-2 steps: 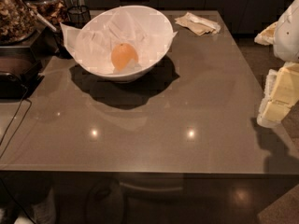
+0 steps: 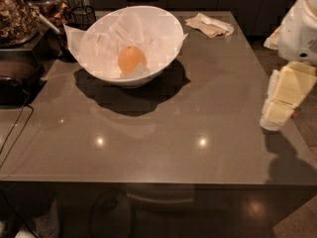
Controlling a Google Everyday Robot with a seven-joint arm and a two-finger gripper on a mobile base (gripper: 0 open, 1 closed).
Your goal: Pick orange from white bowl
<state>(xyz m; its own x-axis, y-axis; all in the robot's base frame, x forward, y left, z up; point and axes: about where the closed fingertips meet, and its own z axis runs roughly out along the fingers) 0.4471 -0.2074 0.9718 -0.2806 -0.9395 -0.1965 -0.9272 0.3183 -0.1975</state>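
Observation:
The orange (image 2: 132,59) is a round, pale orange fruit lying in the white bowl (image 2: 171,26), on crumpled white paper near the bowl's middle. The bowl stands at the far left-centre of a grey-brown table (image 2: 198,108). My gripper (image 2: 278,110) is cream coloured and hangs below the white arm (image 2: 302,29) at the table's right edge. It is well to the right of the bowl, nearer the front, and holds nothing that I can see.
A crumpled beige paper wad (image 2: 210,25) lies at the table's far right. Glass jars (image 2: 17,14) and a dark appliance (image 2: 15,78) stand along the left edge, with a black cable (image 2: 15,133) trailing toward the front.
My gripper has shifted slightly left, toward the table. The bowl and the orange have not moved.

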